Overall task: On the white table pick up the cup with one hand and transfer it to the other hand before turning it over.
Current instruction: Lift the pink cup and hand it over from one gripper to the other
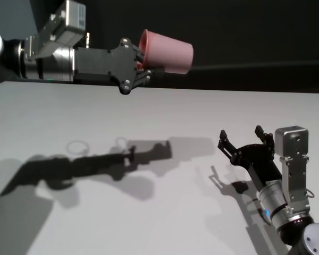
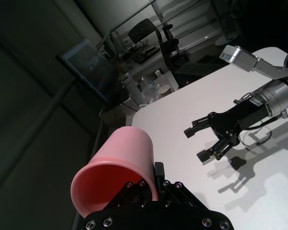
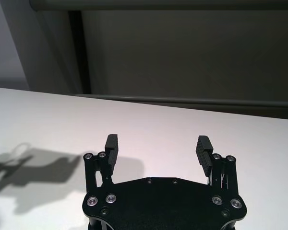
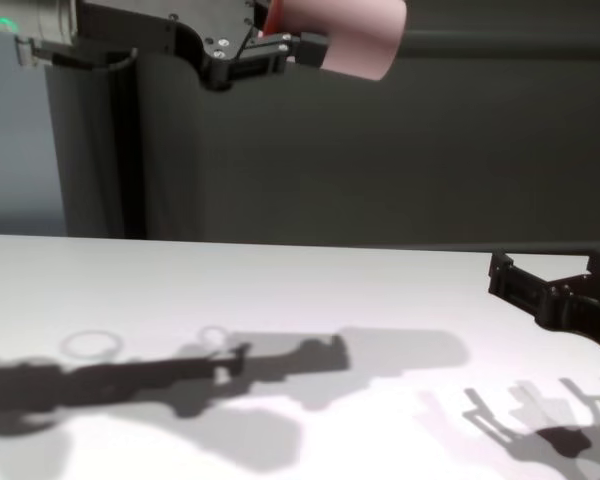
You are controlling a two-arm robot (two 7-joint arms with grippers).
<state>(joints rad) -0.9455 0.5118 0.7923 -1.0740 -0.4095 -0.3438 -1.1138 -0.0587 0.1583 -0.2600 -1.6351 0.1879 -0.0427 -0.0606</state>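
Observation:
The salmon-pink cup (image 1: 167, 51) is held on its side high above the white table (image 1: 53, 111), base pointing to the right. My left gripper (image 1: 142, 62) is shut on its rim, with one finger inside the mouth. The left wrist view shows the cup (image 2: 120, 163) and my left gripper (image 2: 150, 184) at its open mouth. The chest view shows the cup (image 4: 345, 30) and left gripper (image 4: 280, 42) at the top. My right gripper (image 1: 240, 133) is open and empty, low over the table at the right, apart from the cup. It also shows in the other views (image 3: 157, 141) (image 2: 196, 143) (image 4: 555, 272).
Faint ring-shaped shadows (image 1: 77, 146) lie on the table left of centre, beside the left arm's shadow. A dark wall runs behind the table's far edge (image 1: 244, 91). In the left wrist view, a monitor (image 2: 89, 67) and an office chair (image 2: 146, 33) stand beyond the table.

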